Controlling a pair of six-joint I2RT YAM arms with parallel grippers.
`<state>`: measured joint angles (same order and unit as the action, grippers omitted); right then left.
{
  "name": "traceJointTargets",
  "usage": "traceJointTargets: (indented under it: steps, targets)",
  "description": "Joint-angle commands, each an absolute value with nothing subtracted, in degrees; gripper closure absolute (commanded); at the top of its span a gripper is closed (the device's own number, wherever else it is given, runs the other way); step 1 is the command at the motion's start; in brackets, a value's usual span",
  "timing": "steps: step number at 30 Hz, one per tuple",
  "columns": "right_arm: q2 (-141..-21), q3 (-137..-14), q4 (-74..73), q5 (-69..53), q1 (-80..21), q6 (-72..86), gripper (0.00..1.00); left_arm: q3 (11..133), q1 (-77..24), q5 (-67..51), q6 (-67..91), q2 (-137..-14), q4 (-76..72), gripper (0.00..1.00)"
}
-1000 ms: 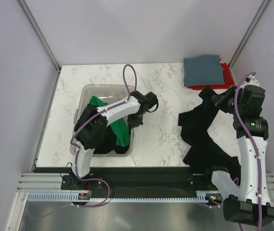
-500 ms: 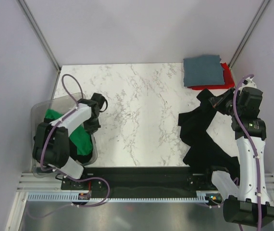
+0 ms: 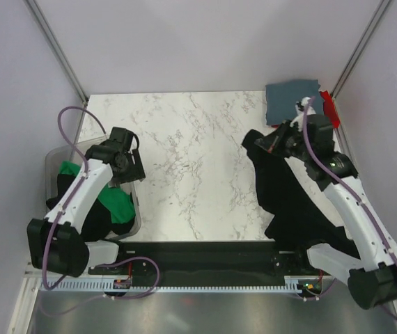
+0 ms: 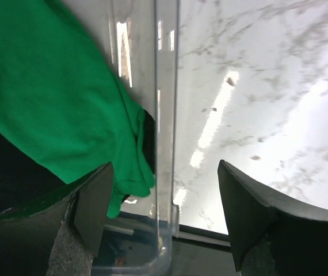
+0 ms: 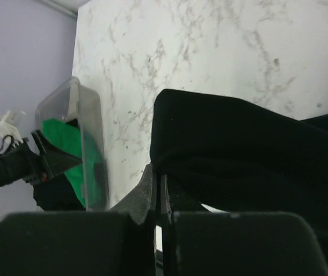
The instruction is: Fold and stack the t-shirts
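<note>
**Entry: changes, L to R**
- Clear bin (image 3: 51,174): a sec ago I had it lower-centre-left on the table (image 3: 198,132). It was then dragged to the far left edge and overhung it.
- Left gripper (image 4: 167,195): had been pinched on the bin wall. By this frame it was let go, jaws wide apart either side of the wall, nothing held.
- Right gripper (image 3: 271,142): had been at the right edge, then swung in toward centre-right. Jaws were fully closed on an edge of the large black t-shirt (image 3: 289,202). That end was lifted. The rest trailed down over the lower right of the table and off the near edge.
- Meaning, my read: bin parked out of the way and mid-table freed as folding space. The black shirt was next, being brought in to spread; no fold made on it yet.

**Count, L to R**
- Bins: 1, lower left.
- Green t-shirt (image 3: 118,209): 1, in bin, loose.
- Black t-shirt in bin (image 3: 97,221): 1, under the green. Only dark cloth showed, so I couldn't confirm more.
- Large black t-shirt: 1, centre-right, in right gripper.
- Grey-blue t-shirt (image 3: 289,101): 1, folded, upper right.
- Red t-shirt (image 3: 331,106): 1, under the grey-blue, only its edge seen.
- Total: 5 shirts. 2 stacked, 1 in hand, 2 waiting.
- Grippers: 2.
</note>
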<state>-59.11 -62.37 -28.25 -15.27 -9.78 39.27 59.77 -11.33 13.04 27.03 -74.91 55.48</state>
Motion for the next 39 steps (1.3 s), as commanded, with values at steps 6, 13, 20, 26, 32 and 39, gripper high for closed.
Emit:
traceJointTargets:
  steps: [6, 13, 20, 26, 32, 39]
  targets:
    - [-79.6, -96.8, -23.55, -7.82, -32.42, 41.57, 1.0, 68.38, -12.04, 0.38, 25.13, -62.42, 59.77, 0.2]
    - [-103.44, -155.1, -35.0, -7.91, -37.35, 39.63, 1.0, 60.74, -15.38, -13.35, 25.93, -62.91, 47.48, 0.2]
    - [-84.75, -130.35, -27.67, 12.18, -37.18, 30.69, 1.0, 58.36, -15.12, -9.95, 26.45, -75.3, 47.78, 0.23]
    - [-76.4, -118.06, -43.23, 32.95, -30.6, 28.65, 1.0, 56.59, -5.64, 3.17, 25.67, -75.59, 55.09, 0.23]
    - [-66.11, -92.58, -49.4, 28.84, -24.87, 37.52, 1.0, 60.46, -0.18, 10.11, 23.65, -72.42, 58.27, 0.23]
    - [-60.21, -76.21, -46.06, 21.8, -24.87, 41.4, 1.0, 60.38, -9.2, 6.68, 29.25, -68.56, 59.15, 0.32]
